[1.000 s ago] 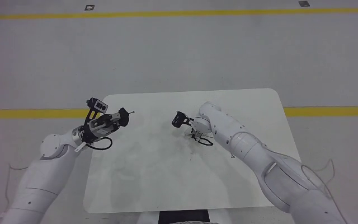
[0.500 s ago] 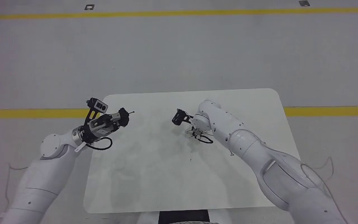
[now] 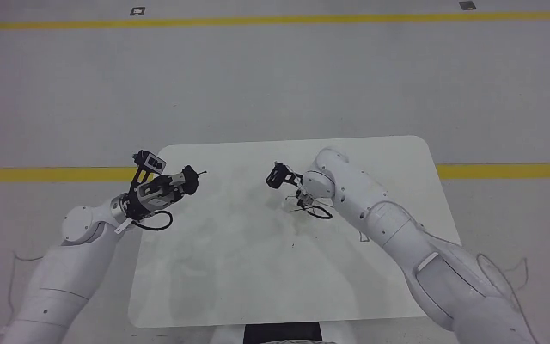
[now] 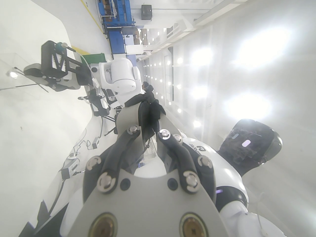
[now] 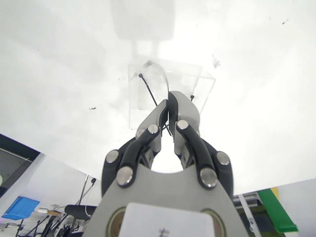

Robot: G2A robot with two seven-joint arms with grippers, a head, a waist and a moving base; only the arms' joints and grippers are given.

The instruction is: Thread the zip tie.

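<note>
In the right wrist view my right gripper (image 5: pixel 168 109) is shut on a thin black zip tie (image 5: pixel 148 89). The tie's strap runs from the fingers to its head, over a clear plastic stand (image 5: pixel 197 75). From above, the right gripper (image 3: pixel 301 204) is at mid-table, and the zip tie (image 3: pixel 316 214) curls out beside it. My left gripper (image 3: pixel 194 175) hangs over the table's left edge, well apart from the right gripper. It looks shut on a short black piece (image 3: pixel 202 173) that pokes out of its tip. That piece is a dark blur between the fingers of the left gripper (image 4: pixel 145 114).
The white table (image 3: pixel 258 284) has open room toward its front and its right side. The left wrist view shows the right gripper (image 4: pixel 53 60) farther off, over the clear stand (image 4: pixel 12 62). Yellow floor lines run beyond the table.
The right arm has risen slightly, with its gripper staying at the zip tie. The left arm has not moved.
</note>
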